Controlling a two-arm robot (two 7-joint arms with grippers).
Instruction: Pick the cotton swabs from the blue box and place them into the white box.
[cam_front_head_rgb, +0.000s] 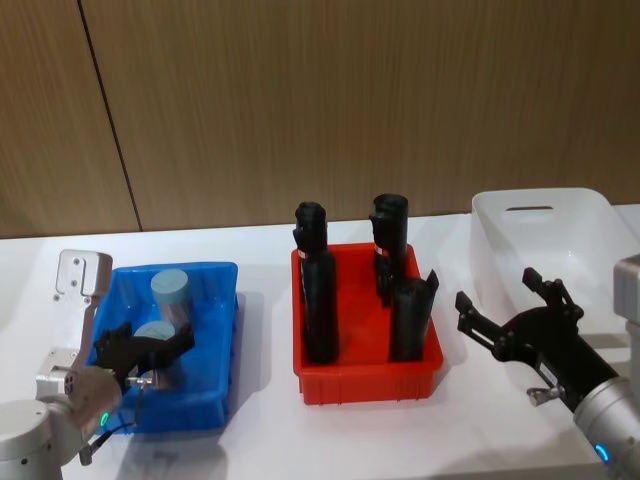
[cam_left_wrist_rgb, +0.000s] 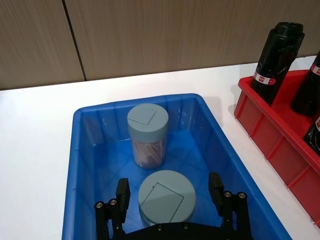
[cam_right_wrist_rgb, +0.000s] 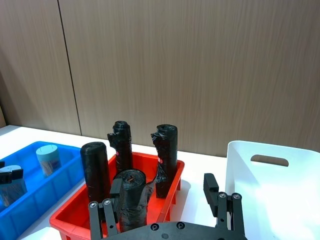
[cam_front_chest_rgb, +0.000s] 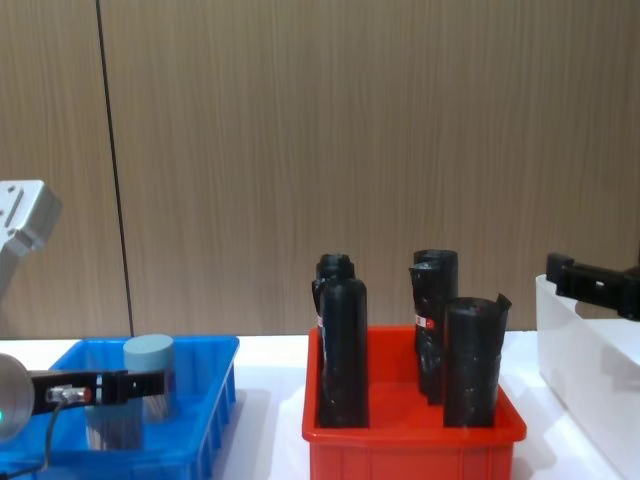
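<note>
The left pincer (cam_left_wrist_rgb: 169, 185), spread wide and gripping nothing, is straddling the near, upright, grey-lidded clear cotton-swab jar (cam_left_wrist_rgb: 165, 201) in the shallow blue plastic tray (cam_left_wrist_rgb: 85, 150) at the table (cam_front_head_rgb: 260, 430) left. The right pincer (cam_front_head_rgb: 498, 292) is hovering open and empty beside the tall white plastic bin (cam_front_head_rgb: 590, 215).

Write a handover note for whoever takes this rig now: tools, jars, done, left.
Left tool: open, down in the shallow bright blue plastic tray, straddling the near clear cotton-swab jar with a grey lid, not gripping.
Right tool: open, holding nothing, raised beside the tall white plastic bin.
Far jar stands upright behind the near one, same tray.
Done: no jar delivered. Left: grip, carry both jars to the bin.
</note>
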